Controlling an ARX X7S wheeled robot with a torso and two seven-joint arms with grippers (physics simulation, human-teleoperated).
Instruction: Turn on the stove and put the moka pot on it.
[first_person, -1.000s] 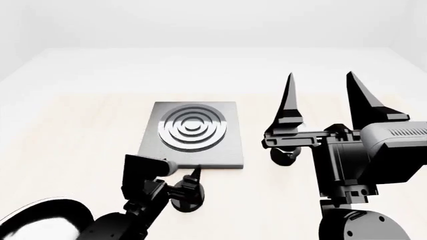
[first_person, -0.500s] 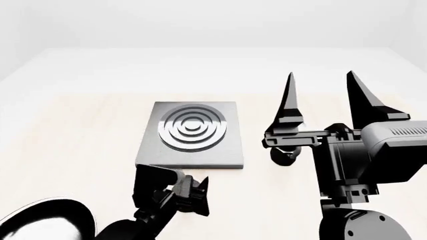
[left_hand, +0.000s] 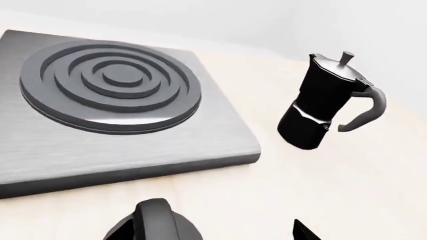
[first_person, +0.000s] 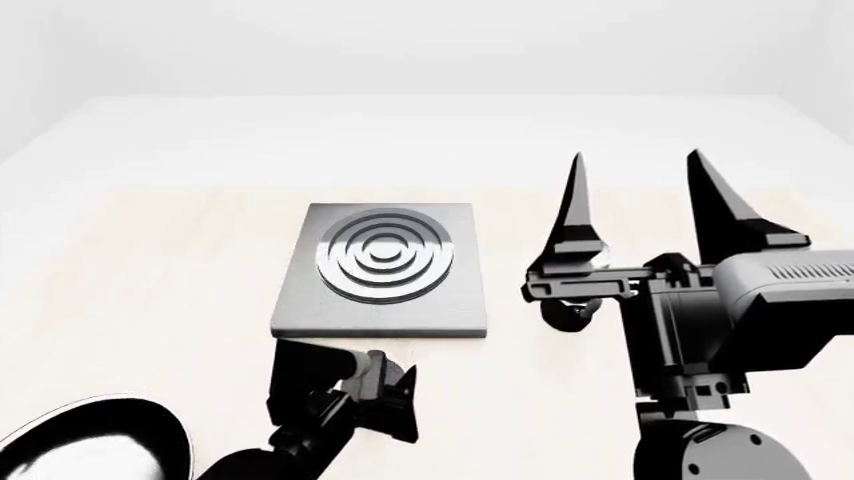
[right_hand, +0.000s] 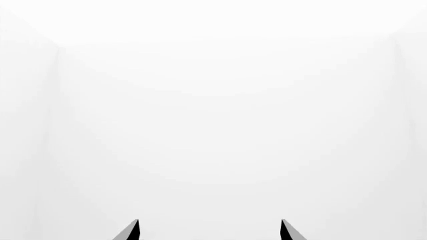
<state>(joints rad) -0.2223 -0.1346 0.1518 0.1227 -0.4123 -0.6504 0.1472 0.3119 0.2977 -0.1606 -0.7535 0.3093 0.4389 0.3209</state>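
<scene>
The stove (first_person: 384, 265) is a grey square plate with burner rings in the middle of the table; it also shows in the left wrist view (left_hand: 113, 100). My left gripper (first_person: 367, 385) hangs just in front of the stove, open. The round knob (left_hand: 157, 224) sits beside one fingertip (left_hand: 303, 232) with no bare table between them; in the head view the gripper hides it. The moka pot (left_hand: 320, 105) stands upright right of the stove, mostly hidden behind my right arm in the head view (first_person: 571, 318). My right gripper (first_person: 634, 165) is raised, open and empty, and faces blank wall (right_hand: 208, 231).
The light wooden table (first_person: 160, 280) runs left and right of the stove. A round black shape (first_person: 80, 440) shows at the bottom left corner. My right arm's body (first_person: 747, 320) fills the lower right.
My left gripper has turned and moved a little towards me, covering the knob that showed in the head view a second ago. My right gripper has dropped slightly.
</scene>
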